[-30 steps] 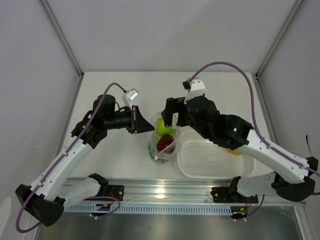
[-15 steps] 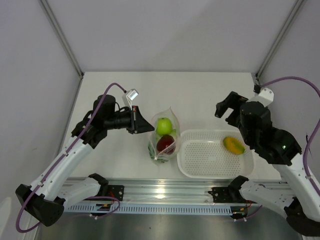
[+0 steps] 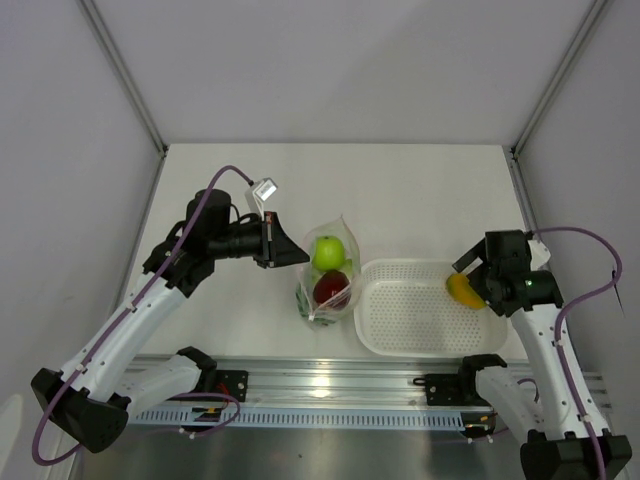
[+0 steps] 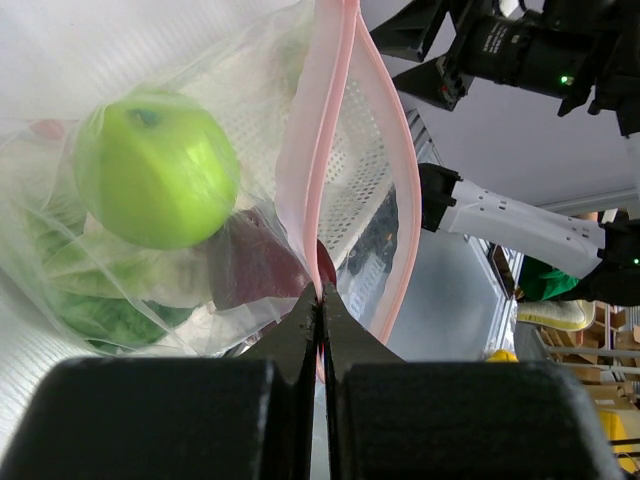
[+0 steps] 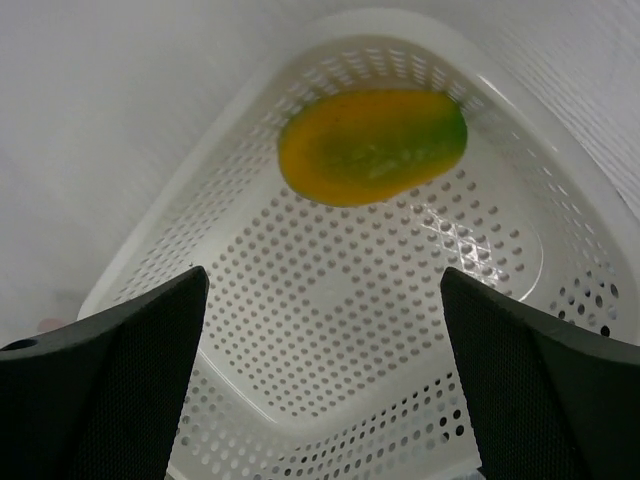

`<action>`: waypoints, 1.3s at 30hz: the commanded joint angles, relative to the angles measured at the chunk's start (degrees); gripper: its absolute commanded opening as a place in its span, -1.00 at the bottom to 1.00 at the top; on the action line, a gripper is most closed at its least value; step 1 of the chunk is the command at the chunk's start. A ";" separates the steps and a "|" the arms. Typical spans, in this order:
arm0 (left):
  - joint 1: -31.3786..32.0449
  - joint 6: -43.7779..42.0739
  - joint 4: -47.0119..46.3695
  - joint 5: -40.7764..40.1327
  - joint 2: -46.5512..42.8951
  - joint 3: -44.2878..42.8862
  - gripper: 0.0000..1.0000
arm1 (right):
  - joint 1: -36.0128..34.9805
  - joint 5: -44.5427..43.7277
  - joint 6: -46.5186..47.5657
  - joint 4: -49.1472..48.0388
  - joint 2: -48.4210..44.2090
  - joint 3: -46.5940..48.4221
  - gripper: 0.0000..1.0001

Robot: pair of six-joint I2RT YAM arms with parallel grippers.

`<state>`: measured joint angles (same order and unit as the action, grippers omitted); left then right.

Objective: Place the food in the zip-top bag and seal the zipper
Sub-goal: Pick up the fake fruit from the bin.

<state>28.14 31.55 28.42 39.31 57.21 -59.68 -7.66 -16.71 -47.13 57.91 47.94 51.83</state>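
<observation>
White desk (image 3: 400,190) seen from above: the left tool (image 3: 292,251) meets the zip-top bag (image 3: 312,303) at its edge. Just past that tool, inside the bag, sit the green apple (image 3: 327,252) and the dark red apple (image 3: 331,288). The right tool (image 3: 466,270) hangs over the yellow-orange fruit (image 3: 461,290) in the white basket (image 3: 410,325).

Left wrist: the tool is pinched tight on the pink zipper (image 4: 318,180), which rises straight ahead of it. Lettuce (image 4: 110,310) lies ahead to its left.

Right wrist: the fingers (image 5: 100,400) are spread wide and hold nothing. The fruit lies ahead of them, untouched, at the basket's far end.
</observation>
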 commanded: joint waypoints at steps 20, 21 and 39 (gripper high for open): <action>-0.28 1.14 -2.41 1.73 -0.52 0.97 -0.99 | 9.86 -0.60 -13.15 -8.86 4.44 -11.49 0.85; -0.28 1.23 -2.41 1.82 -0.43 0.80 -0.99 | 9.60 -1.91 -13.16 -10.00 4.61 -11.75 0.86; -0.28 1.23 -1.88 1.65 -0.34 0.62 -0.99 | 3.27 -10.53 -18.43 -18.62 10.15 -15.80 0.86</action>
<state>28.14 32.10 27.81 39.72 57.23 -58.81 -3.92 -22.41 -63.16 41.52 57.39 36.42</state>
